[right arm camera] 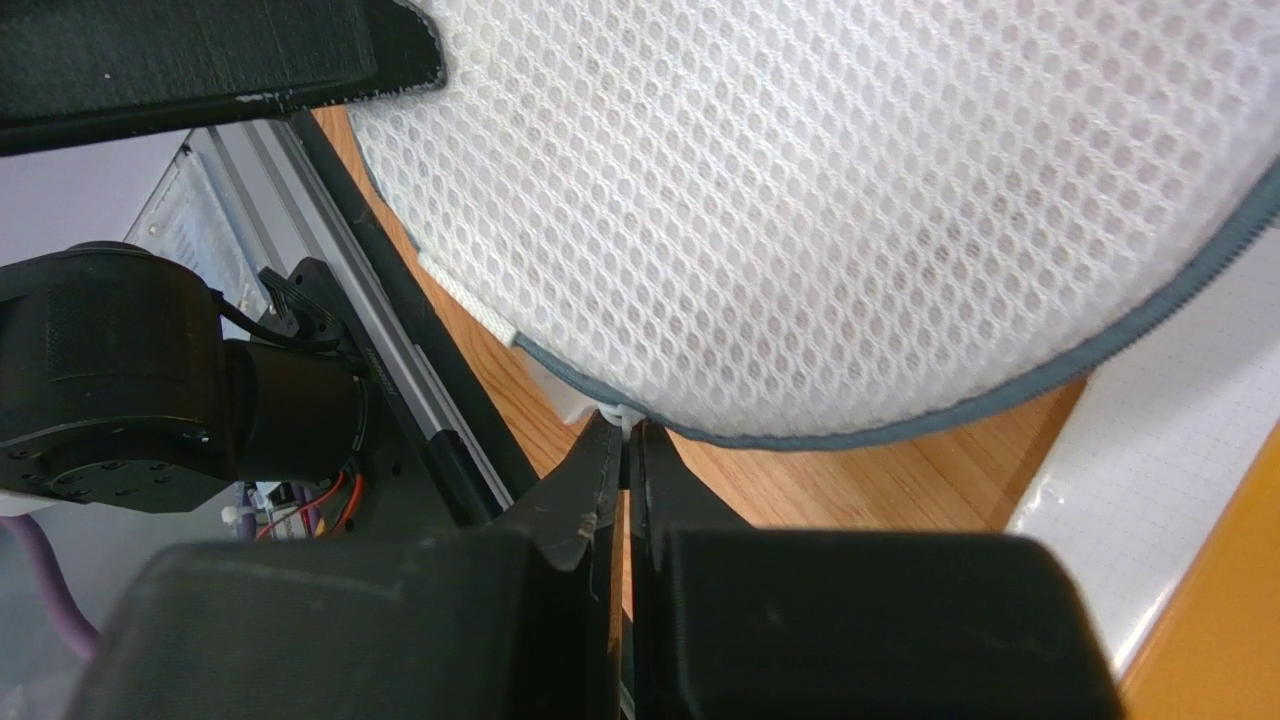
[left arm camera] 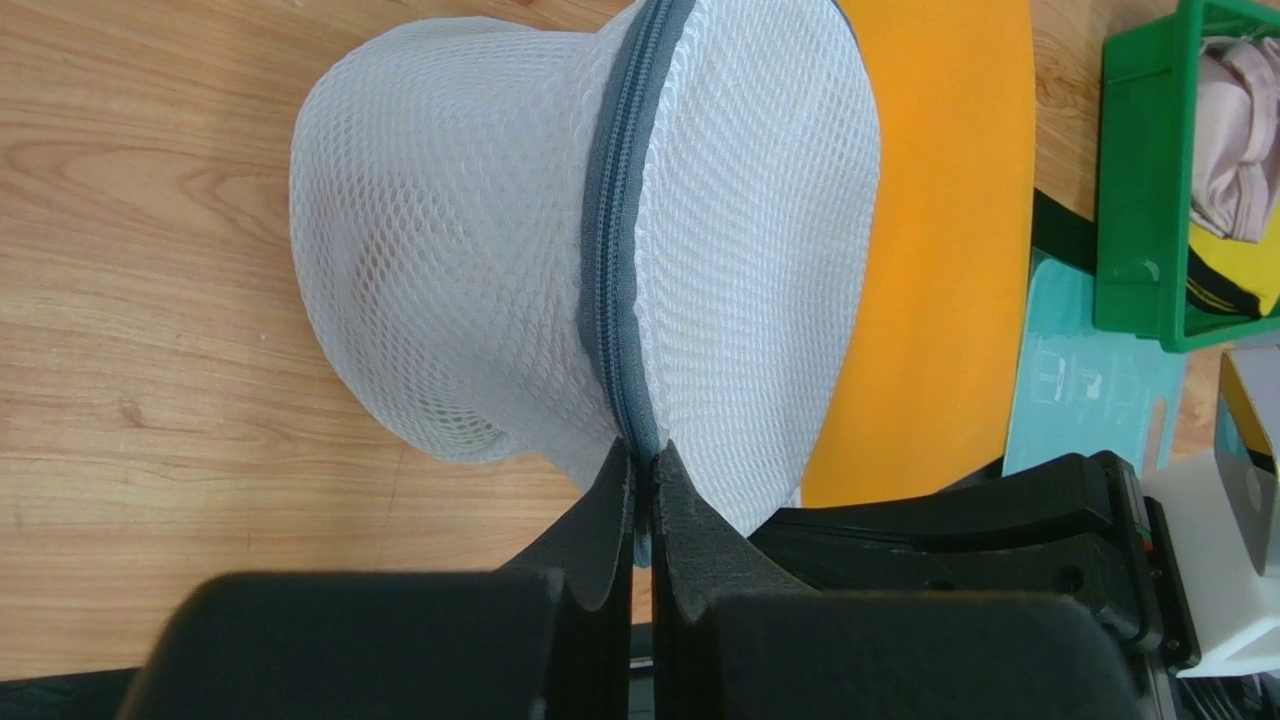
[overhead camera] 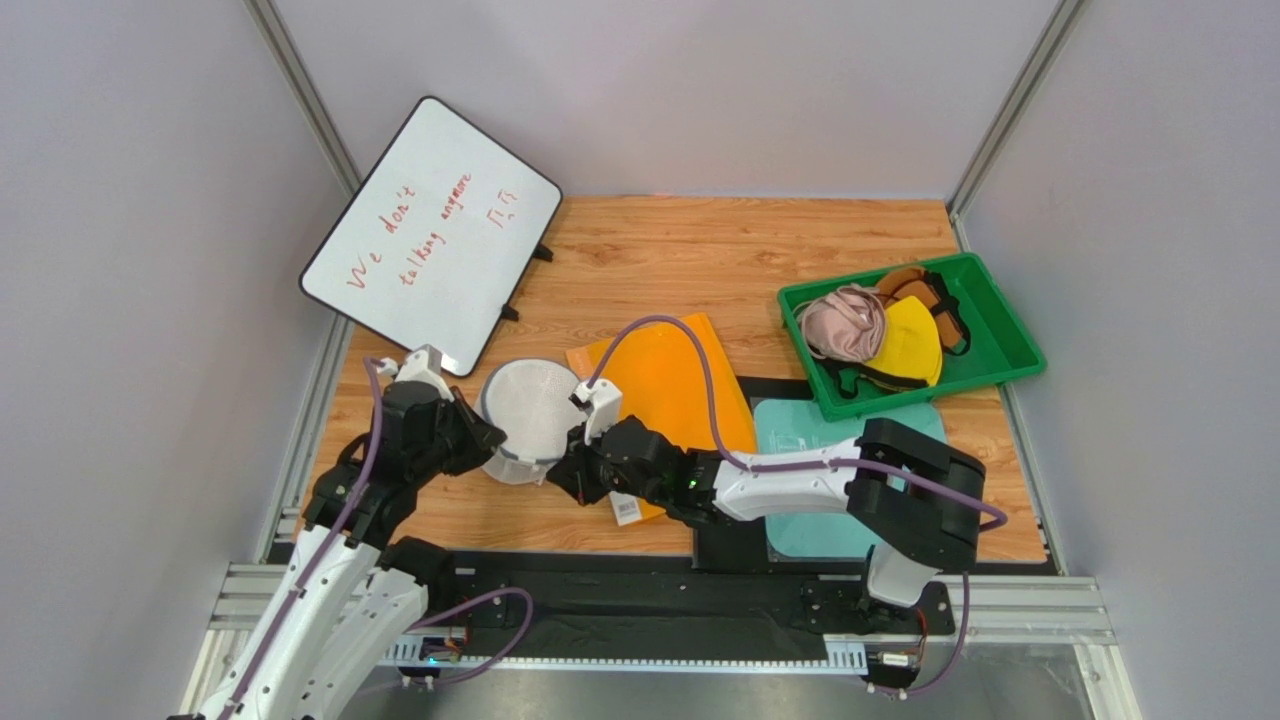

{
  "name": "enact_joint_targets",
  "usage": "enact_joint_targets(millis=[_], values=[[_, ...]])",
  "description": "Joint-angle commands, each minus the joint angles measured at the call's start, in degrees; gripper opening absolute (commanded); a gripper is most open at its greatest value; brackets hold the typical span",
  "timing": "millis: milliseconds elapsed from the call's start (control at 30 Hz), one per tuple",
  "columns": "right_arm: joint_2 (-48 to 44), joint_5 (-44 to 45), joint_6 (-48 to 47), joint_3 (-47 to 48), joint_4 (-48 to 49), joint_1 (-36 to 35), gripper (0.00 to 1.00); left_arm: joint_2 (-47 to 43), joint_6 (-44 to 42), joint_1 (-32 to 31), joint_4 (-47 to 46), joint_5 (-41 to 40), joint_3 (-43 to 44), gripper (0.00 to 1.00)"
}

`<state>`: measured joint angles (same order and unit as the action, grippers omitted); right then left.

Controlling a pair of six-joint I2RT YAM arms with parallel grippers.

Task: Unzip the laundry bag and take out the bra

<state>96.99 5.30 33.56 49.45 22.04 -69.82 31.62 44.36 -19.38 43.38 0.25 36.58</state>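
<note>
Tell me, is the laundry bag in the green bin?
No, the laundry bag is out over the table, apart from the green bin.

Bright even light, soft shadows; wrist views' near fingers blurred.

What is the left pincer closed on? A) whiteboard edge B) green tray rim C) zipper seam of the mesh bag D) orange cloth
C: the left wrist view shows the left pincer pinched shut on the grey zipper that runs across the white mesh bag, clear of the other three.
</note>
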Motion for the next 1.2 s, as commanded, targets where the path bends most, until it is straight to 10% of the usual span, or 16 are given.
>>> enact_joint_targets(millis=[0, 567, 667, 700, 800, 1167], values=[[-3.6, 3.8, -1.0, -2.6, 1.1, 0.5, 0.0, 1.3, -3.0, 0.0, 0.6, -1.6, 3.2, 0.0], [-7.9, 1.6, -2.4, -3.6, -4.2, -0.7, 0.0, 12.0, -9.4, 3.4, -5.8, -0.6, 6.1, 0.0], [-7.1, 1.6, -1.7, -2.0, -4.9, -2.1, 0.0, 13.1, -9.4, 3.4, -6.2, 1.9, 7.5, 0.19], [-6.9, 1.6, -0.7, -1.4, -4.8, -2.2, 0.0, 13.0, -9.1, 3.4, -6.0, 2.6, 7.5, 0.41], [-5.9, 1.4, 0.4, 0.2, -4.6, -2.3, 0.0, 11.4, -8.8, 3.4, -4.5, 3.8, 6.3, 0.68], [-2.4, 4.3, 2.4, 6.8, -7.3, -2.4, 0.0, -1.3, -3.6, 2.9, 5.0, 2.8, 0.0, 0.73]])
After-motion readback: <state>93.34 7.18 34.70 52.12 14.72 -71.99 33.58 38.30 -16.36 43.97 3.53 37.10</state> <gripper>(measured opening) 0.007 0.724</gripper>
